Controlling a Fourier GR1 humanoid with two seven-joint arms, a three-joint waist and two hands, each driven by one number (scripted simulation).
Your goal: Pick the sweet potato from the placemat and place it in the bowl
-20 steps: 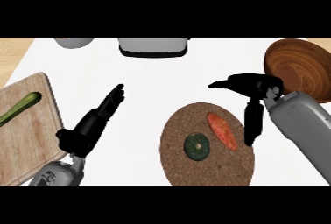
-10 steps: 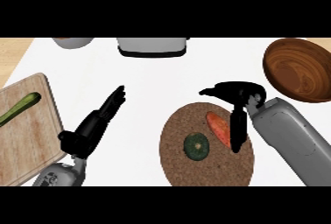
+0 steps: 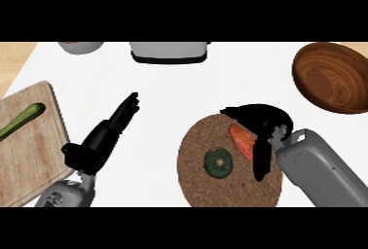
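We are holding our right hand [image 3: 265, 121] over the right part of the placemat [image 3: 215, 192]. There the sweet potato [image 3: 242, 141] is lying with its long axis running from the placemat's far edge back toward its near side. The hand is looking open and is gripping nothing that we can see. Its fingers are arching past the potato's far end, and its thumb is stretching almost straight along the potato's right flank. We are judging that the closing should be coming across the short axis. Our left hand [image 3: 97, 143] is resting open well off the placemat's left side, so the right is nearer. The bowl [image 3: 330, 73] is sitting beyond the placemat's far right edge.
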